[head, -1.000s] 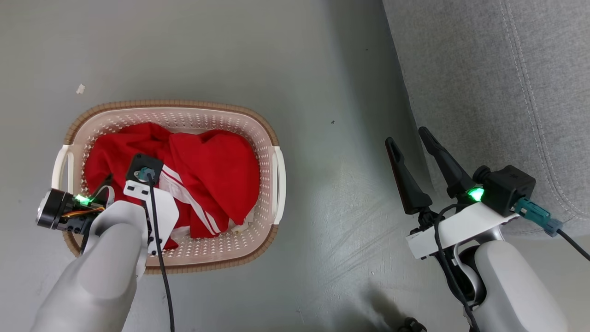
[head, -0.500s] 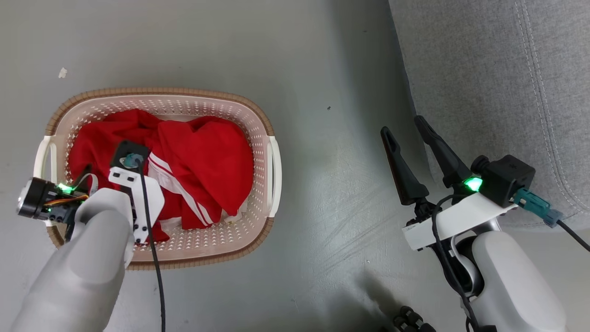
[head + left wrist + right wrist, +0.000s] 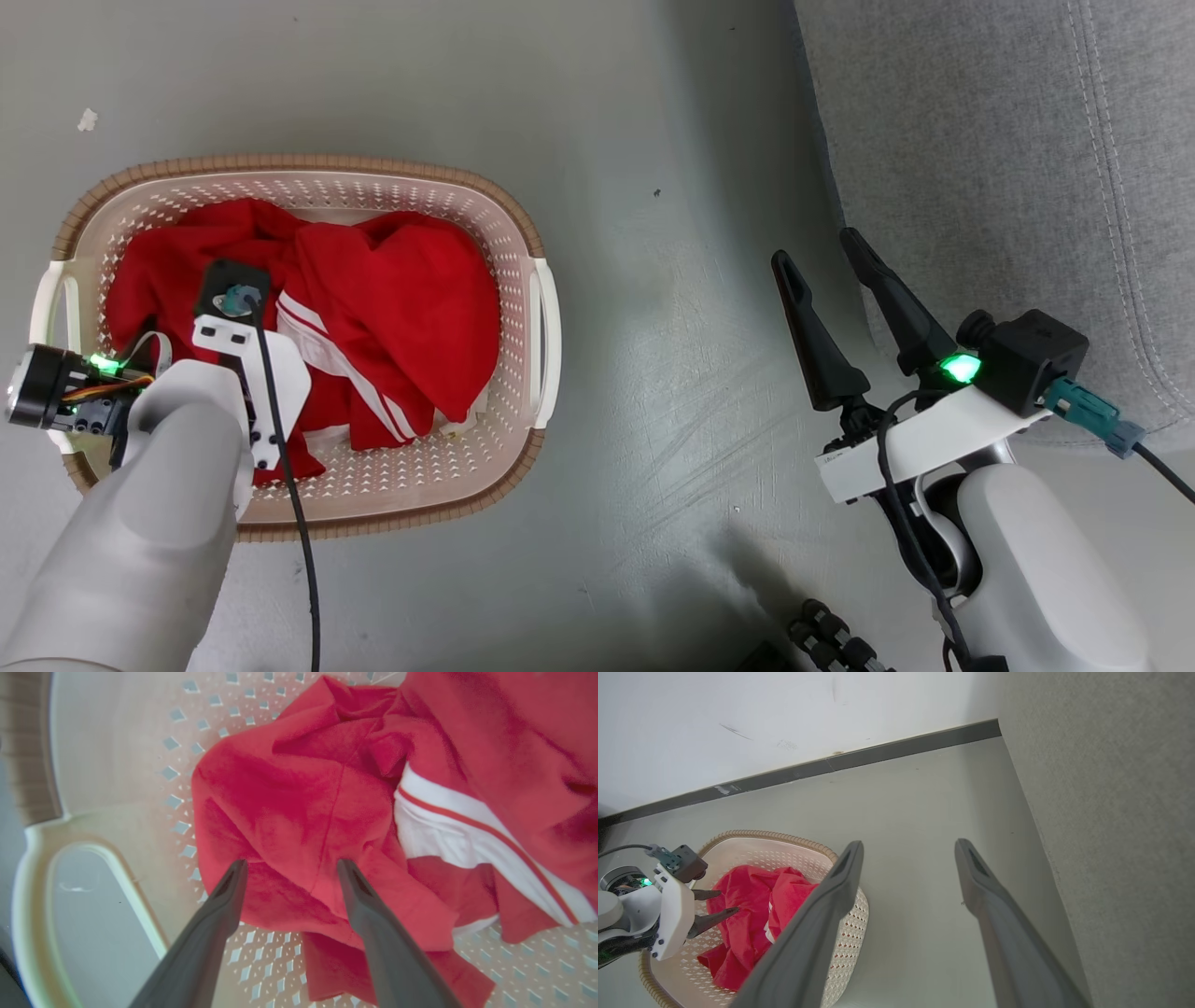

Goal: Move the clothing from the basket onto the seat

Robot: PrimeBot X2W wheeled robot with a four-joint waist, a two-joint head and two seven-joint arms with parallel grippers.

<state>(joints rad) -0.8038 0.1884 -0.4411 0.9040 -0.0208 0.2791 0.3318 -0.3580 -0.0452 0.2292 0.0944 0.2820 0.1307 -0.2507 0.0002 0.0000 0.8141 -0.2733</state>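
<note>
Clothing [image 3: 299,793] just beneath left gripper [image 3: 292,864]

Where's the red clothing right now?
The clothing lies heaped in the basket on the floor, at the left of the head view beneath the open left gripper; the sofa stands to the right.

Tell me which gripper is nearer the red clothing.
Left. The left gripper hangs open over the clothing in the basket; the right gripper hovers open above the floor by the seat.

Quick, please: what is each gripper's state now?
Left gripper: open, empty, over the red clothing in the basket.
Right gripper: open, empty, beside the sofa.
</note>
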